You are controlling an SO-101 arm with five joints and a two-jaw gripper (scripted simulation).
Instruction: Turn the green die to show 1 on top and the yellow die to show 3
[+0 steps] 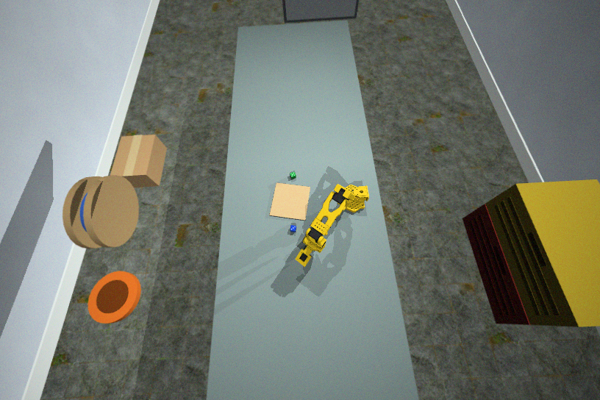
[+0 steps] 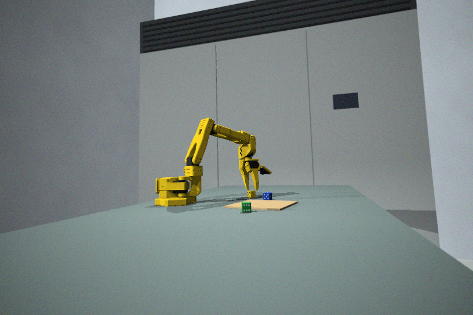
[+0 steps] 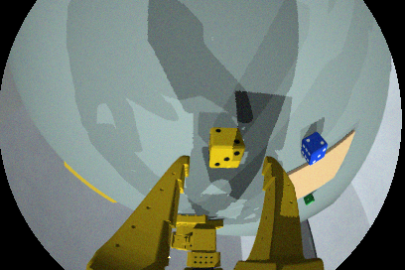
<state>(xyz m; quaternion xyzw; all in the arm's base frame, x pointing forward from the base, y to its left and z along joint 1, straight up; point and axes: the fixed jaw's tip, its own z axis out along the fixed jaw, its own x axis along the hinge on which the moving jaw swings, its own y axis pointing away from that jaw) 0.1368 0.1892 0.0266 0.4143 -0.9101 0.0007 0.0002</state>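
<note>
Seen in the top view, with twelve at its upper edge and the mat (image 1: 290, 201) (image 2: 263, 204) (image 3: 325, 170) as the clock's centre, the green die (image 1: 293, 174) (image 2: 246, 207) (image 3: 309, 199) sits at twelve o'clock and the blue die (image 1: 293, 228) (image 2: 267, 196) (image 3: 314, 148) at six, each on the table (image 1: 295, 95) (image 2: 190, 257) (image 3: 119, 41) just off the mat. The yellow arm (image 1: 329, 214) (image 2: 198, 143) has its base at three o'clock and reaches over to between five and six, where the gripper (image 1: 304, 257) (image 2: 252, 188) (image 3: 226, 160) points downward. Its fingers stand partly open, with nothing gripped. Below the fingertips the yellow die (image 2: 251, 194) (image 3: 226, 148) rests on the table, off the mat; the top view hides it. In the wrist view one of its faces carries three pips in a diagonal and another shows two, though which is uppermost cannot be told for certain. The green die's side toward the exterior camera bears six pips; its upper number is too small to read.
</note>
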